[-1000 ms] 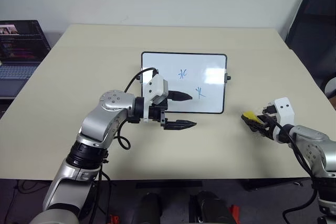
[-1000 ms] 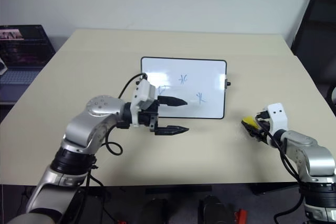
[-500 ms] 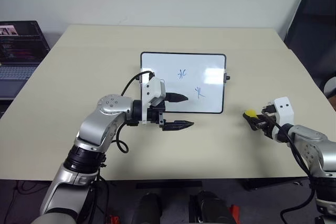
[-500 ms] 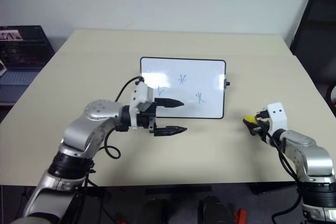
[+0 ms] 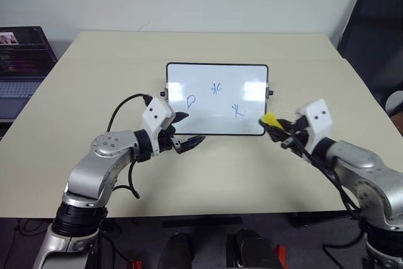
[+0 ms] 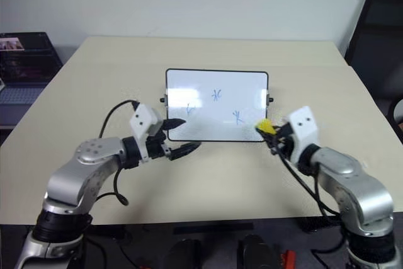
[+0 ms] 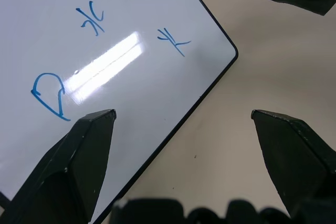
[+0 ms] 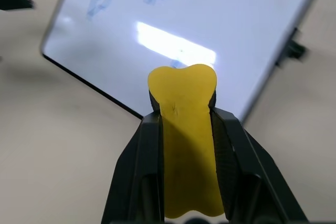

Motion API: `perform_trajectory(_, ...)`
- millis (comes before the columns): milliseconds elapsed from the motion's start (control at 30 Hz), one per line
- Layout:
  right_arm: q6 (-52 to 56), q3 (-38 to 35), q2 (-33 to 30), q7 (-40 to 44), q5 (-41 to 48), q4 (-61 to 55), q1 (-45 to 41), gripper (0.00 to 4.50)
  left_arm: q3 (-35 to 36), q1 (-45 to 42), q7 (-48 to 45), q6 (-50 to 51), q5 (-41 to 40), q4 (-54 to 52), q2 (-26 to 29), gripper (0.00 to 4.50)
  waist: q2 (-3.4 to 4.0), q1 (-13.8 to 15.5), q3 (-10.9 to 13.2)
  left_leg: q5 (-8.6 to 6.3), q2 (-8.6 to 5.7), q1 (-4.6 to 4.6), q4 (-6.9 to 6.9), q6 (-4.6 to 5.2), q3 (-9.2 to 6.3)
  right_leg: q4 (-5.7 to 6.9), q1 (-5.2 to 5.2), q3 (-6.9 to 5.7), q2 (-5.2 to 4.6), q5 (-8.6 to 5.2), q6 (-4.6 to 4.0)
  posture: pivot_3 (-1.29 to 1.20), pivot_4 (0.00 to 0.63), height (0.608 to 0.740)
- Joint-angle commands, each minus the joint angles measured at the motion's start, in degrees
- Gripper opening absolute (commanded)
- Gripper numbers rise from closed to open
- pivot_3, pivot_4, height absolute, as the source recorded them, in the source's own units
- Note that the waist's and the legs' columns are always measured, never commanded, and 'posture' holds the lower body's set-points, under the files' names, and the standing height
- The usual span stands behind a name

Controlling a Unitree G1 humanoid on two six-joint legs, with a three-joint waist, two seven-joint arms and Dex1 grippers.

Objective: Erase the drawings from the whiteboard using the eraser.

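The right gripper (image 8: 184,124), pinched tight on the small yellow oblong eraser (image 5: 271,120), hovers at the four o'clock corner of the glossy white black-framed whiteboard (image 5: 245,102), apparently poised to wipe three blue marker drawings (image 5: 215,88); the left gripper (image 5: 186,131) waits wide open at seven o'clock, perhaps to steady the frame.
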Motion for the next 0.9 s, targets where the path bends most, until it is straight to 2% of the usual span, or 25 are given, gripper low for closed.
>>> perform_trajectory(33,-4.9,7.1,0.7,0.7,-4.7,4.7,-5.9,0.9,2.5,-0.7,3.5,0.1,2.7,-0.5,1.6,4.5,0.0,0.0,0.0,0.0,-0.01,0.0,-0.01,0.0,0.01,0.0,-0.01,0.0,0.0,0.0,0.0,0.0,0.15,0.74)
perform_trajectory(267,-19.7,22.2,5.2,6.2,-17.3,23.7,-22.5,0.89,3.3,1.4,5.8,1.5,6.0,2.4,4.8,4.5,0.0,-0.2,0.0,0.0,-0.02,-0.21,-0.04,0.0,0.2,0.1,-0.41,0.01,-0.01,0.17,-0.26,0.0,0.15,0.74)
perform_trajectory(467,-31.3,29.5,12.1,11.0,-25.9,41.7,-34.7,0.89,2.8,0.0,6.3,0.9,7.2,4.6,4.8,4.5,-0.01,0.0,0.0,0.0,0.0,-0.32,-0.04,0.0,0.14,0.11,-0.48,-0.1,-0.05,0.19,-0.31,0.0,0.15,0.74)
perform_trajectory(600,-37.2,30.3,16.9,12.3,-29.4,51.7,-40.2,0.89,2.5,0.0,6.2,1.0,7.6,4.8,4.8,4.5,-0.01,0.0,0.0,0.0,-0.03,-0.42,-0.04,-0.01,0.06,0.09,-0.51,-0.2,-0.15,0.2,-0.31,0.0,0.15,0.74)
perform_trajectory(733,-44.0,29.5,21.4,9.8,-33.1,64.7,-44.7,0.88,2.5,0.9,5.9,1.5,7.3,3.6,4.9,4.5,-0.01,0.0,0.0,-0.01,-0.03,-0.44,-0.04,-0.02,0.0,0.12,-0.54,-0.3,-0.39,0.22,-0.35,0.0,0.15,0.74)
perform_trajectory(900,-50.9,29.7,23.5,7.8,-37.7,76.4,-47.5,0.88,1.9,1.7,5.2,2.2,6.8,1.7,4.8,4.5,-0.01,0.0,0.0,-0.01,-0.06,-0.45,-0.04,-0.02,-0.01,0.12,-0.54,-0.36,-0.47,0.23,-0.37,0.0,0.15,0.74)
